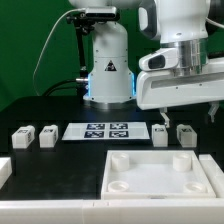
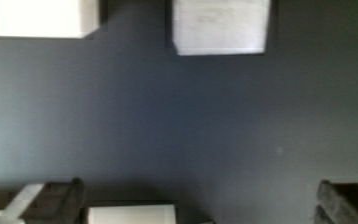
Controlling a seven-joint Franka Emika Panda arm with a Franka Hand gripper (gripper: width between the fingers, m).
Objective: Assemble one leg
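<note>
Two legs (image 1: 160,132) sit at the exterior view's right, near the gripper (image 1: 187,116); we see its fingers spread apart w/ nothing btwn.

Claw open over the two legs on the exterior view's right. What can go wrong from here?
1. The first leg and the second leg stand close together; the open claw descending on one may knock the other.
2. The white tray lies just in front; a nudged leg could slide against its rim.
</note>
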